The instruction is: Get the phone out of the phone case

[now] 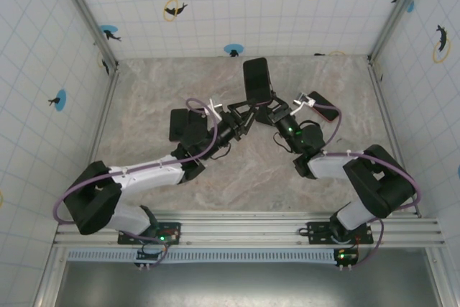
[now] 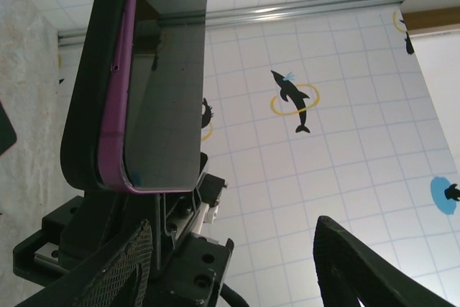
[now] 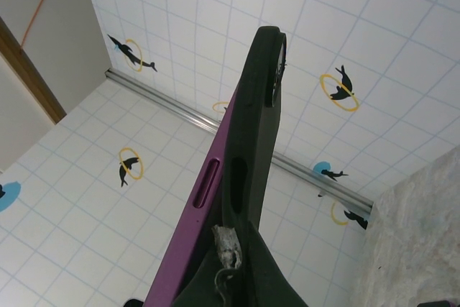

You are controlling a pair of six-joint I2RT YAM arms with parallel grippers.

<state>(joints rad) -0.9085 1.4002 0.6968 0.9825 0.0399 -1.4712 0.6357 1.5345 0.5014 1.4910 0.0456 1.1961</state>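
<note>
A purple phone (image 1: 256, 80) in a black case stands upright above the table's middle, held from below. My right gripper (image 1: 268, 109) is shut on the case's lower end. In the right wrist view the black case (image 3: 257, 113) rises from my right gripper (image 3: 237, 282), and the phone's purple side (image 3: 192, 228) has peeled away from it along the left. In the left wrist view the phone's dark screen (image 2: 167, 84) and purple rim (image 2: 113, 113) sit against the case (image 2: 80, 113). My left gripper (image 2: 237, 267) is open wide just below and beside them, its fingers (image 2: 363, 267) holding nothing.
A flat black object (image 1: 181, 124) lies on the marbled table (image 1: 144, 98) left of the arms. Another dark device (image 1: 325, 106) lies to the right, near the right arm. Tiled walls with whale stickers close in three sides.
</note>
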